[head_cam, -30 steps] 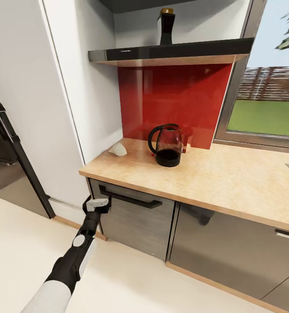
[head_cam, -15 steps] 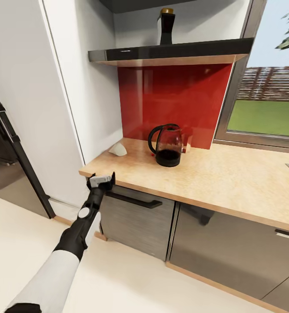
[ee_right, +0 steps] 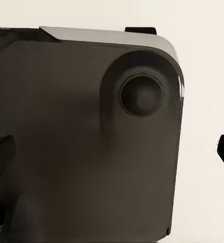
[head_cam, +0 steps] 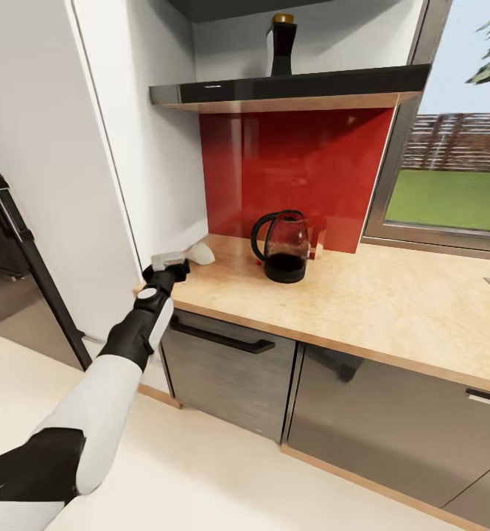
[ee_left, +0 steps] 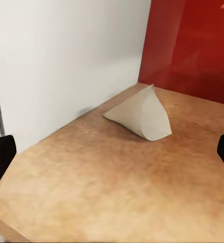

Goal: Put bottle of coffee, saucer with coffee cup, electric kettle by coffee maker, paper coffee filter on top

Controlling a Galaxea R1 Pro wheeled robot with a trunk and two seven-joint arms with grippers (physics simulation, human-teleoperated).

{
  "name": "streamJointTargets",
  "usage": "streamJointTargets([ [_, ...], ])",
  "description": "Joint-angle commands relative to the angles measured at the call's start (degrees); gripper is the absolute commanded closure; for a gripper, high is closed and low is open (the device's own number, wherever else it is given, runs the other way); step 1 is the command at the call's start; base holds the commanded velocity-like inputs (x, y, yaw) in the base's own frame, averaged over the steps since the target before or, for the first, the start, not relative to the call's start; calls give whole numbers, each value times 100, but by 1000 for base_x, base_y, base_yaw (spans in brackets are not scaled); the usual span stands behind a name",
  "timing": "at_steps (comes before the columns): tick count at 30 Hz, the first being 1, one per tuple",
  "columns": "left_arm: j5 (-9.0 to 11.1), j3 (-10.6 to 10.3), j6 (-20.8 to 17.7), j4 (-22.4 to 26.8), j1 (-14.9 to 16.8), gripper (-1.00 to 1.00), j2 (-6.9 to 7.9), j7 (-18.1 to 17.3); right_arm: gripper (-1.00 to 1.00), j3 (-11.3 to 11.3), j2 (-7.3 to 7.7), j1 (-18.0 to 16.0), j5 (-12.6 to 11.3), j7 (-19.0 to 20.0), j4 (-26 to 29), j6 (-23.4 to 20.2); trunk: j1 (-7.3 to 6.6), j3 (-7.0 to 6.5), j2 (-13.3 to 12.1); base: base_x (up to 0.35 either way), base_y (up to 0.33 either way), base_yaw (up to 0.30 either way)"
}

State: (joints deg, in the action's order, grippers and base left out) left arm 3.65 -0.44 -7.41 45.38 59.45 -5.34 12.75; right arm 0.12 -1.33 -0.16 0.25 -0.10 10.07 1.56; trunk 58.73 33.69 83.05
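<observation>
The white cone-shaped paper coffee filter [head_cam: 200, 254] [ee_left: 143, 114] lies in the back left corner of the kitchen countertop [head_cam: 392, 302], against the white wall. My left gripper [head_cam: 169, 260] [ee_left: 112, 157] hovers over the counter's left edge, just short of the filter, open with nothing between its fingers. The electric kettle [head_cam: 281, 247] stands in front of the red backsplash. On the kitchen shelf [head_cam: 289, 87] above stands the bottle of coffee [head_cam: 281, 46] with its yellow cap. My right gripper [ee_right: 112, 154] is open and empty over a dark rounded body. The coffee maker, saucer and coffee cup are out of view.
A white wall panel [head_cam: 149, 147] borders the counter on the left, with a dark appliance [head_cam: 1, 221] beyond it. A red backsplash [head_cam: 296, 169] and a window [head_cam: 451, 177] close the back. Grey drawers with a black handle [head_cam: 219, 338] sit below the counter.
My left arm has risen from in front of the drawer to counter height and moved forward toward the filter. Kettle, filter and bottle have not moved.
</observation>
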Motion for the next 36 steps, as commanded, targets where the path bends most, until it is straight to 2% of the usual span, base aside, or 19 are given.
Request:
streamJointTargets([
  [1,36,-7,-68,-10,26,-100,-1,74,-100,-1,8,-2,2,-7,-6,14,0,5,3,0,0,-127],
  [5,25,-8,-132,-28,29,-100,10,126,-100,0,121,-2,-2,-12,-16,11,0,5,3,0,0,-236],
  [9,-31,-32,-138,7,-19,-100,16,143,-100,-2,165,-2,-5,-9,-15,11,0,5,3,0,0,-287],
  [11,-113,-94,-140,27,-28,-100,20,147,-100,-3,167,-2,-6,-8,-14,7,0,5,3,0,0,-297],
  [13,-263,-253,-155,6,-27,-100,21,158,-100,-5,168,-2,-7,-8,-14,4,0,5,3,0,0,-299],
  [15,-317,-322,-201,-11,-15,-100,18,167,-100,-8,168,-2,-7,-8,-14,3,0,5,3,0,0,-299],
  [21,-352,-409,-934,-29,92,-100,27,576,-100,-11,168,-2,-8,-11,-13,2,0,5,3,0,0,-287],
  [26,-379,-398,-1028,-23,245,-100,60,650,-100,-9,168,-2,-8,-17,-12,9,0,5,3,0,0,-75],
  [30,-389,-398,-1043,28,201,-100,73,643,-100,-4,159,-2,-8,-17,-11,10,0,5,3,0,0,-15],
  [32,-407,-341,-1016,66,136,-100,138,709,-100,6,94,-27,-2,5,-59,-2,0,5,3,0,0,0],
  [36,-415,-399,-1015,19,13,-100,253,758,-100,-3,-24,-28,-11,3,-17,0,0,5,3,0,0,0],
])
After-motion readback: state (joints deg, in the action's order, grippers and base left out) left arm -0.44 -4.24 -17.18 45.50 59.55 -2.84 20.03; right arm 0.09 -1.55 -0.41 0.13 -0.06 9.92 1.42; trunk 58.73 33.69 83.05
